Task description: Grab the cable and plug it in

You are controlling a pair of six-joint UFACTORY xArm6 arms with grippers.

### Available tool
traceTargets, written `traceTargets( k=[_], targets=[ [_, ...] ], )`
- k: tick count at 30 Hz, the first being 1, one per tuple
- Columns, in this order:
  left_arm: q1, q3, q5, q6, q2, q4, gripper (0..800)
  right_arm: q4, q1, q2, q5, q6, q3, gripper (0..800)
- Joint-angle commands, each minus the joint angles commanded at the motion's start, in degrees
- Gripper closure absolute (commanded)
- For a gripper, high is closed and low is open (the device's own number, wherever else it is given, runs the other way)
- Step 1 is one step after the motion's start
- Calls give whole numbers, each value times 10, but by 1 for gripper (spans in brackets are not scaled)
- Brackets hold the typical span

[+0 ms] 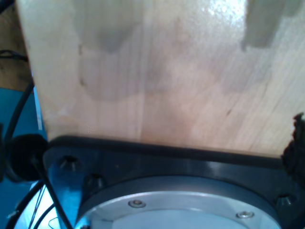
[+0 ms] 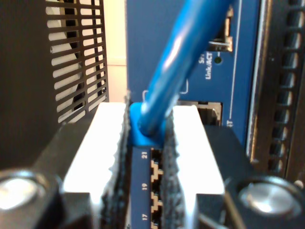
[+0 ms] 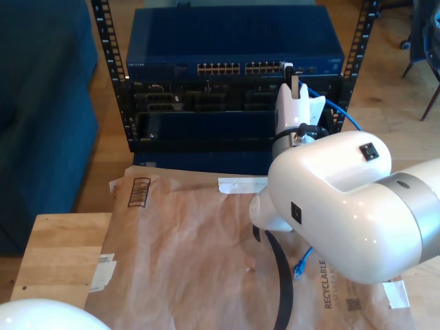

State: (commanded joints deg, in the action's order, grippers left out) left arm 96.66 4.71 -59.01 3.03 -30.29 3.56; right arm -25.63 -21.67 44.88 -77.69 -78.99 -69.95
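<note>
My second claw [image 2: 145, 143] clamped, outstretched.

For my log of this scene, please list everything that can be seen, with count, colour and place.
cable: one, bright blue, held at the switch front.
network switch: one, dark blue, top of the rack.
rack: one, black, behind the table.
brown paper: one sheet, over the table.
wooden table: one, light, at the exterior view's lower left.
white tape: three strips, on the paper's far, left and right edges.
my second end effector: white pads, shut on the cable.
</note>
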Motion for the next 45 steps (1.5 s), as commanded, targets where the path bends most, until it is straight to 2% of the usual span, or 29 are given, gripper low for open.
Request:
traceTargets(
  k=[17,27,38,45],
  targets=[
    [0,0,1,0,0,0,0,0,-11,2,0,-1,3,800],
    [0,0,1,0,0,0,0,-5,-7,-11,-18,0,29,800],
    [0,0,1,0,0,0,0,-57,-25,-14,-24,9,23,800],
    [0,0,1,0,0,0,0,-73,-27,3,-18,10,-18,800]
  ],
)
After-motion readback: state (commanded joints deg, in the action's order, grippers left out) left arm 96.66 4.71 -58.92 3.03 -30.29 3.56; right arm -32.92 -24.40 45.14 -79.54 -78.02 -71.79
